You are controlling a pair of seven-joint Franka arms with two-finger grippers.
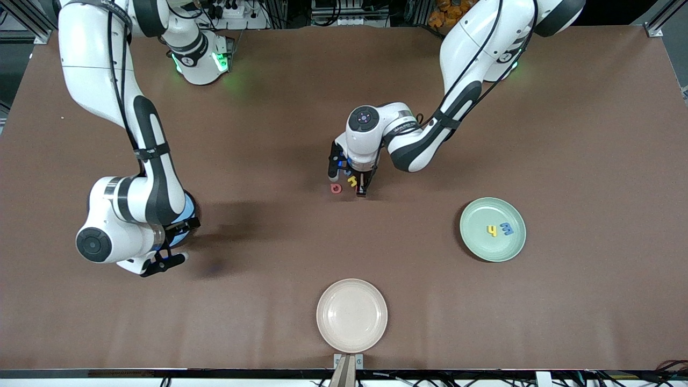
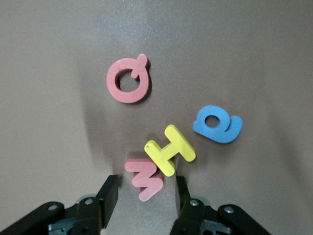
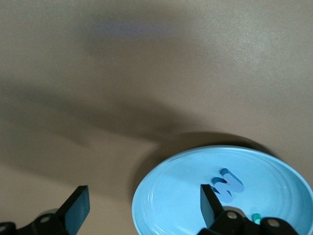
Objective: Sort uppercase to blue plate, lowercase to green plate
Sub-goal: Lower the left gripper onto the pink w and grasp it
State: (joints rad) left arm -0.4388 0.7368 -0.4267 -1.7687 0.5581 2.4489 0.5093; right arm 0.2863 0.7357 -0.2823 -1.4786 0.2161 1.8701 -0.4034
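My right gripper (image 3: 142, 210) hangs wide open and empty over the blue plate (image 3: 176, 196), which holds the blue W (image 3: 228, 185). My left gripper (image 2: 145, 196) stands half-open astride the red letter (image 2: 144, 179), touching the yellow H (image 2: 170, 150), a little nearer to the cream plate (image 1: 352, 315) than the green plate (image 1: 492, 229).

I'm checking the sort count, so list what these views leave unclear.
Blue plate: front view, nearly all under the right arm; right wrist view, cut by the edge.
Green letter on it: only a sliver past the right gripper.
Red letter: left wrist view, H overlaps it; unreadable.
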